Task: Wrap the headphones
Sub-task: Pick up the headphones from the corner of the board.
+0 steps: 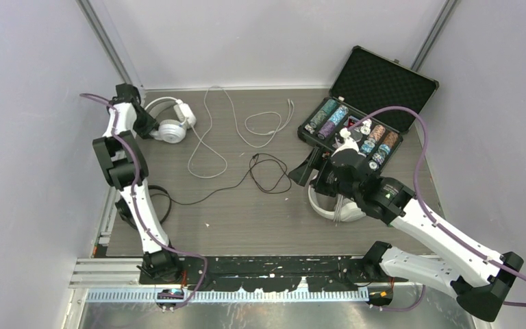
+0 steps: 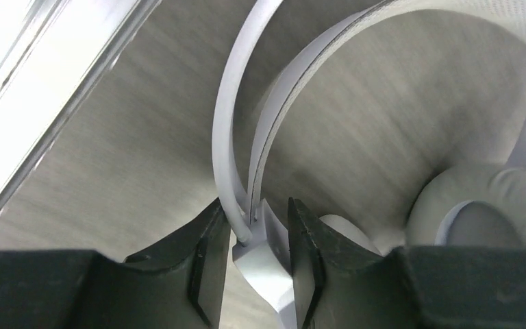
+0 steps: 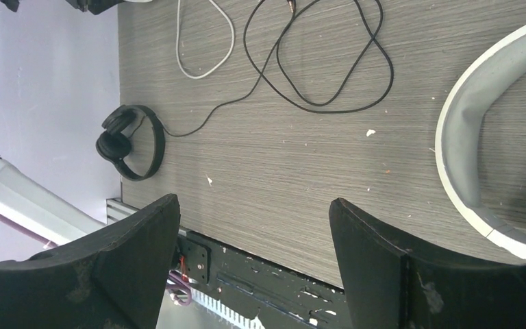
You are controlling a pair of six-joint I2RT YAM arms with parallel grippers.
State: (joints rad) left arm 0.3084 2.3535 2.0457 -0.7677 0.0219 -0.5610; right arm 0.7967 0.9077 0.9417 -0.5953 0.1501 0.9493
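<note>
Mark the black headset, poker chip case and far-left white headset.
black headset (image 3: 114,144), right wrist view, ear cups.
poker chip case (image 1: 383,81), top view, open lid's foam.
far-left white headset (image 1: 172,131), top view, ear cup.

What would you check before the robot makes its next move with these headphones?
1. Left gripper astride the band of the far headset: ok.
2. Firm grip on that band: cannot tell; the jaws sit close on both sides.
3. Right gripper open, with nothing in it: ok.
4. Right gripper lined up on the near headset: not ok; the headset lies off to one side.
5. White cable wrapped: not ok; it lies loose on the table.
6. Black cable wrapped: not ok; it is spread in loops.
</note>
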